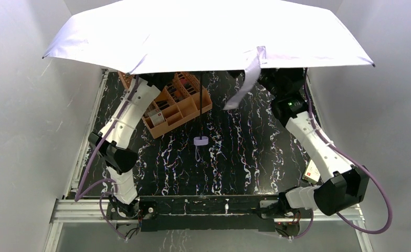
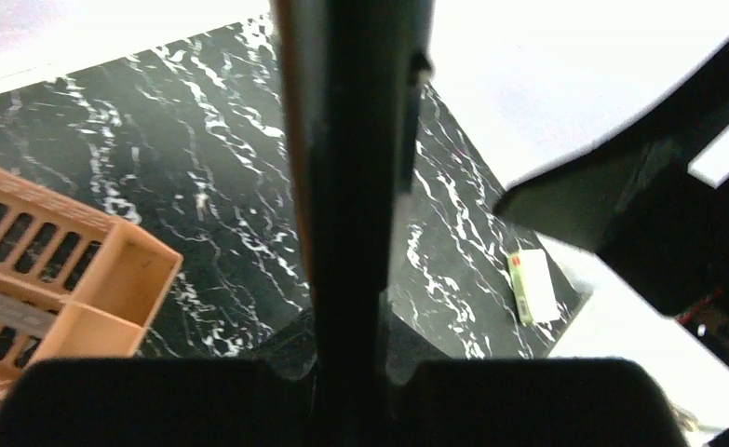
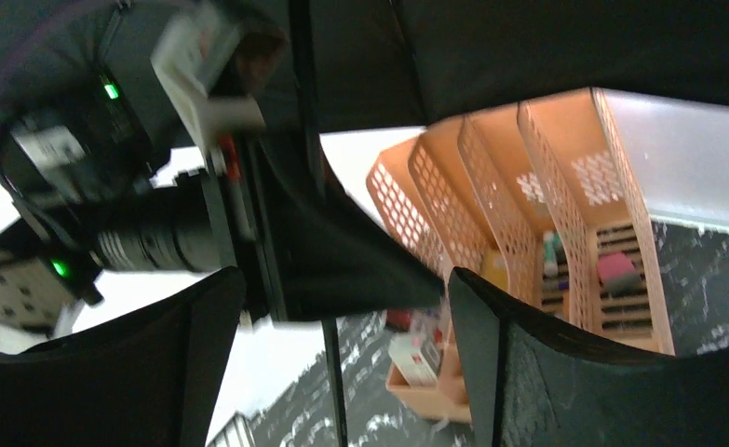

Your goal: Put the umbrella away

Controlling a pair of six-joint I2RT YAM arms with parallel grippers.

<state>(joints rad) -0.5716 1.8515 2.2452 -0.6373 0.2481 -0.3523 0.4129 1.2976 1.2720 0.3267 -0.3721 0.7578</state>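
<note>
The pale lavender umbrella (image 1: 203,34) is open, and its canopy spans the back of the top view. Its thin dark shaft (image 1: 200,105) hangs down to a small handle (image 1: 201,140) above the table, and its strap (image 1: 245,86) dangles at the right. Both grippers are hidden under the canopy in the top view. In the left wrist view, my left gripper (image 2: 351,345) is shut on the dark upper shaft (image 2: 351,168). In the right wrist view, my right gripper (image 3: 337,307) is open, with its fingers (image 3: 528,372) standing wide on either side of the thin shaft (image 3: 332,372).
A peach file organiser (image 1: 174,107) with small items stands at the back left under the canopy; it also shows in the wrist views (image 2: 72,279) (image 3: 546,214). A small white box (image 1: 312,170) lies at the table's right edge. White walls close in on both sides.
</note>
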